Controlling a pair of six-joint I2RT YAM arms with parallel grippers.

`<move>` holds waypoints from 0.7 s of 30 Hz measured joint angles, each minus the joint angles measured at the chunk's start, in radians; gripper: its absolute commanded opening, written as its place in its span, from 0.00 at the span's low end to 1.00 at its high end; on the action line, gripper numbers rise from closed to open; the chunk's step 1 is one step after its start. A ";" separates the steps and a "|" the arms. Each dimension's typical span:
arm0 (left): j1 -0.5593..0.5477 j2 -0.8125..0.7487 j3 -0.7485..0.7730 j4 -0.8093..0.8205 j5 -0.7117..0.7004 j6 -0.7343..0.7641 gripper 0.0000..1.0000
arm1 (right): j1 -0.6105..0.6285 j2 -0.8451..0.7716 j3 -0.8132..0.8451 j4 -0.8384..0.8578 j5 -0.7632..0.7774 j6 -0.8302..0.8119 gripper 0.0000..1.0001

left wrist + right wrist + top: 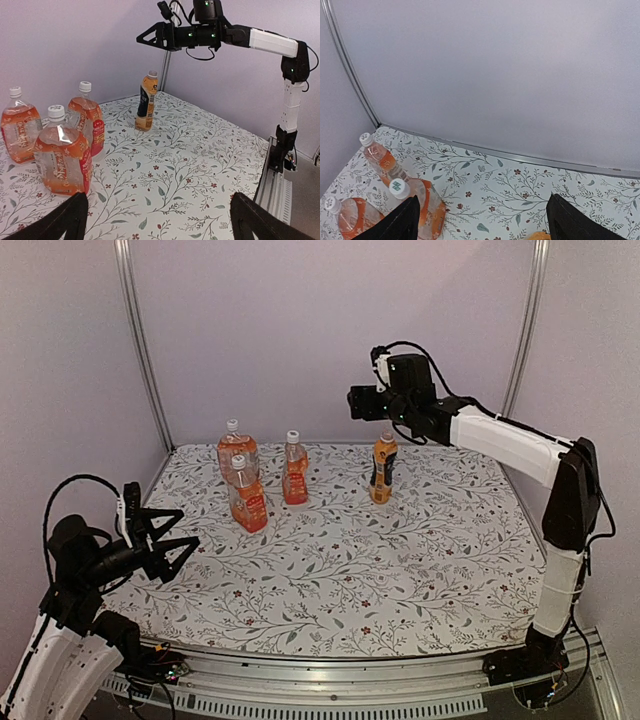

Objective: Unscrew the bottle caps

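The right gripper (pixel 353 403) hangs in the air with its jaws spread wide and nothing between them, above and just left of the dark-labelled bottle (pixel 381 468). The left gripper (pixel 188 527), also spread and empty, hovers at the table's (pixel 420 570) left edge. White bottle caps (pixel 292 437) top the upright bottles toward the back, facing straight up, with the bottles' long axes vertical. The three red-labelled bottles (pixel 247 502) cluster on the left.

Robotics lab test cell. Enclosure of plain pale lilac wall panels (pixel 320 320) joined by slim silver metal corner posts (pixel 142 340). Desk (pixel 400 580) under a white floral-print cloth. Silver slotted aluminium rail (pixel 350 677) along the near edge, carrying two white-and-black jointed robot arms, left (pixel 55 670) and right (pixel 505 443), with loose black cabling (pixel 78 477).
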 measured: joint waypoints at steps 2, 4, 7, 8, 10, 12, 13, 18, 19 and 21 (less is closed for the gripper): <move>0.000 -0.002 0.000 0.000 -0.001 0.000 1.00 | 0.044 0.008 0.074 -0.015 0.003 0.006 0.88; 0.000 -0.002 0.000 0.000 -0.003 0.000 1.00 | 0.087 0.027 0.139 -0.015 0.001 0.013 0.89; 0.002 -0.002 0.000 -0.001 -0.005 0.000 0.99 | 0.147 0.109 0.248 -0.011 -0.004 0.024 0.89; 0.002 -0.003 0.000 0.000 -0.005 0.000 0.99 | 0.158 0.139 0.273 -0.013 -0.007 0.029 0.89; 0.003 -0.007 -0.001 -0.001 -0.005 0.000 1.00 | 0.182 0.224 0.329 -0.023 -0.017 0.043 0.89; 0.004 -0.009 -0.001 0.000 -0.005 0.000 1.00 | 0.191 0.298 0.360 -0.037 -0.021 0.058 0.91; 0.005 -0.009 -0.001 -0.001 -0.005 0.000 1.00 | 0.193 0.335 0.374 -0.045 -0.022 0.066 0.92; 0.006 -0.014 -0.001 0.000 -0.004 0.000 1.00 | 0.198 0.467 0.402 -0.098 -0.021 0.106 0.90; 0.006 -0.014 -0.001 0.000 -0.004 0.000 0.99 | 0.198 0.484 0.404 -0.107 -0.021 0.115 0.89; 0.007 -0.014 -0.001 0.000 -0.004 0.000 1.00 | 0.199 0.506 0.409 -0.120 -0.020 0.129 0.89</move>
